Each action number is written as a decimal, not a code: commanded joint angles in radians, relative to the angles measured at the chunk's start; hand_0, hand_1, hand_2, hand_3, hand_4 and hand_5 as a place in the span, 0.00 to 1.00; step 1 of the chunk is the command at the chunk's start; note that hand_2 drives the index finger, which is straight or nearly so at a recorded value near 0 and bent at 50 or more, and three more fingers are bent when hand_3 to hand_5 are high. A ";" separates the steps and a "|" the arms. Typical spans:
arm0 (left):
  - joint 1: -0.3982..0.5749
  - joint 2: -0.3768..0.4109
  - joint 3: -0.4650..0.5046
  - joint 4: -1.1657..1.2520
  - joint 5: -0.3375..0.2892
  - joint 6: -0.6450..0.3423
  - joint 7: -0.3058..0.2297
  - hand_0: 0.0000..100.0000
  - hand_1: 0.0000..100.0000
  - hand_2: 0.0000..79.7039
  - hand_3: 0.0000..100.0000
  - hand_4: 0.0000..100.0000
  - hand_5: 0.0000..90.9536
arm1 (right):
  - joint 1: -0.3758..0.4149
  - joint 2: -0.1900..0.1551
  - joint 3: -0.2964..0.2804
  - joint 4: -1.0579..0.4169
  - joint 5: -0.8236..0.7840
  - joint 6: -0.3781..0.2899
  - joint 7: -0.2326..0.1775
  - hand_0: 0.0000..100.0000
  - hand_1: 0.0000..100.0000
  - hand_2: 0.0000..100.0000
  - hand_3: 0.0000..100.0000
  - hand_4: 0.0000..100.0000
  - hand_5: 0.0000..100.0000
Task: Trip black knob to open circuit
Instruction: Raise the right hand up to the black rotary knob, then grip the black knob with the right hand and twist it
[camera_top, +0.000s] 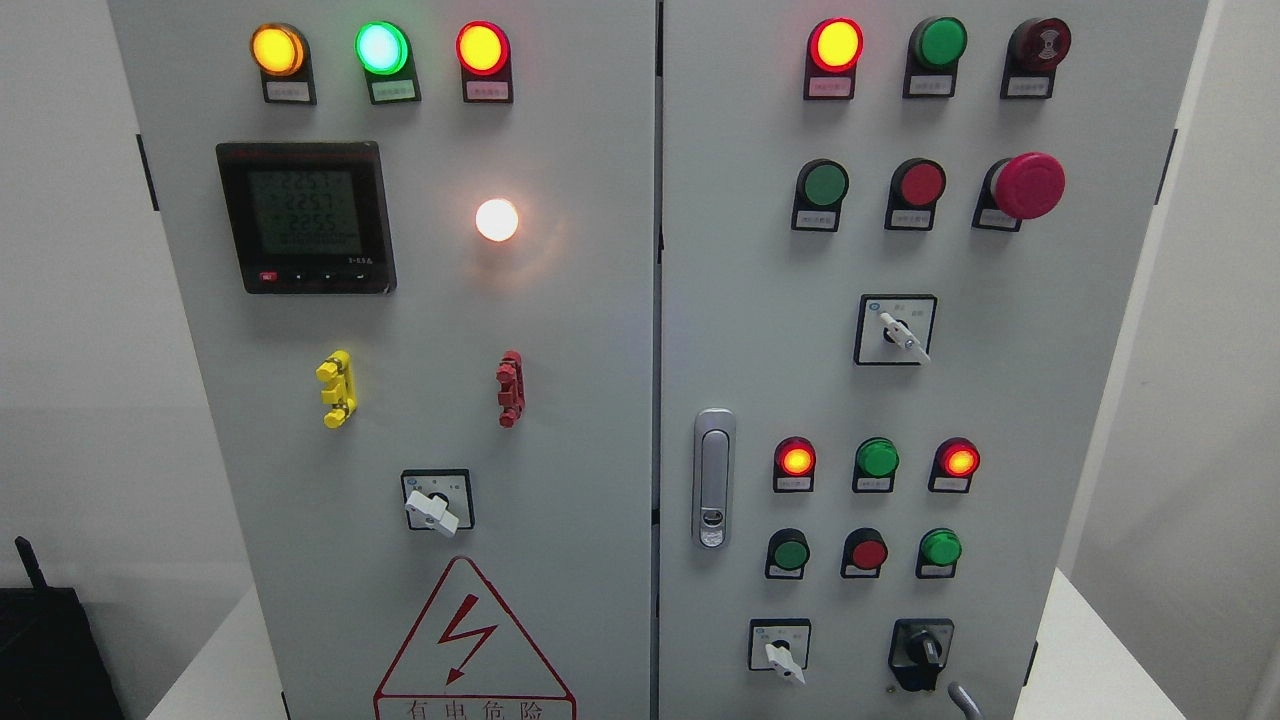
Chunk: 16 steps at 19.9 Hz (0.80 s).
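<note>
A single head view faces a grey electrical cabinet (600, 330) straight on from close range, angled slightly downward. Its two doors fill the frame, their top and bottom edges cut off, with white wall (60, 300) at both sides.

Grey two-door cabinet (560, 300) filling the view. On the left door: digital meter (305, 217) showing digits, glowing white lamp (497, 220) to its right, yellow handle (337, 389) and red handle (511, 388) lower down, lightning warning triangle (470, 640) at the bottom. On the right door: red mushroom button (1027, 186) up top, silver door latch (713, 478) near the seam.
</note>
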<state>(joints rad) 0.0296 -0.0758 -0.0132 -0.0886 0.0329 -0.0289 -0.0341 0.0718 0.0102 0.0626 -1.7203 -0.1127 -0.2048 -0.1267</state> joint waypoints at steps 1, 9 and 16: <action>0.000 -0.001 0.001 0.001 0.002 0.001 0.000 0.12 0.39 0.00 0.00 0.00 0.00 | -0.015 -0.003 0.005 -0.019 0.002 -0.007 0.007 1.00 1.00 0.00 1.00 1.00 0.90; 0.000 -0.001 0.001 0.001 0.002 0.001 0.000 0.12 0.39 0.00 0.00 0.00 0.00 | -0.029 -0.003 0.017 -0.012 0.002 -0.007 0.007 1.00 1.00 0.00 1.00 1.00 0.90; 0.000 -0.001 0.001 0.001 0.002 0.001 0.000 0.12 0.39 0.00 0.00 0.00 0.00 | -0.033 -0.003 0.028 -0.012 0.002 -0.007 0.007 1.00 1.00 0.00 1.00 1.00 0.90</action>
<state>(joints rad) 0.0296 -0.0758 -0.0132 -0.0886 0.0329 -0.0289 -0.0341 0.0540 0.0101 0.0796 -1.7149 -0.1127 -0.2047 -0.1267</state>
